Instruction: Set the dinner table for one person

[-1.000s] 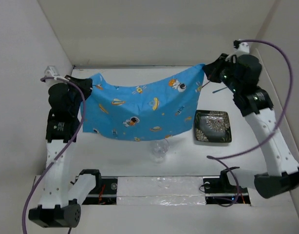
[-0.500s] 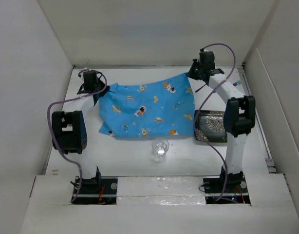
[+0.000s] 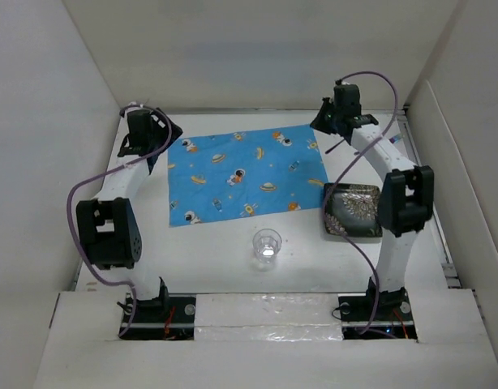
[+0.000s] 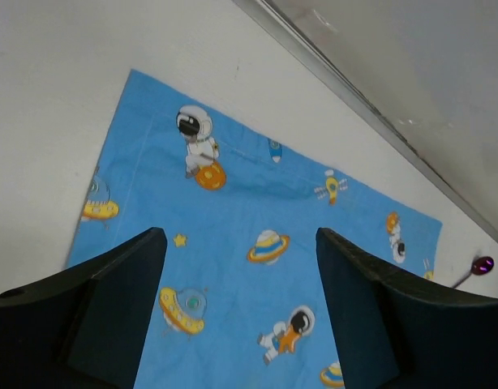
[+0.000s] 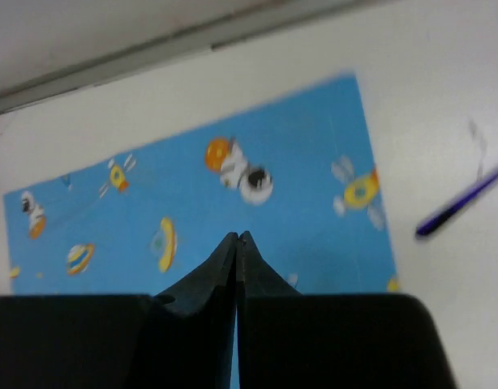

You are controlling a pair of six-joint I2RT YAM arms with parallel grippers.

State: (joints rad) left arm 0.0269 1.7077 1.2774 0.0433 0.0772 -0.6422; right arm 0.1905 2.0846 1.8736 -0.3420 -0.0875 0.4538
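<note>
While cloth (image 3: pixel 247 174) lies flat on table (image 3: pixel 298 263), left gripper (image 4: pixel 239 243) hovers open over cloth's far-left corner, right gripper (image 5: pixel 237 240) pinched closed over far-right corner; glass (image 3: pixel 267 244) before cloth, plate (image 3: pixel 354 209) right.

A cloth (image 3: pixel 247 174) lies mid-frame on the desk (image 3: pixel 216 259); a glass (image 3: pixel 267 245) sits below it, a plate (image 3: pixel 354 210) to its lower right.

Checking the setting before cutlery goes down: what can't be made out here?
- Purple-tipped stick: blurred in right wrist view, mostly behind a finger in left wrist view, tiny from above; kind unclear.
- Plate: right side hidden by the right arm, top view.
- Cloth: near part behind fingers in both wrist views.
</note>
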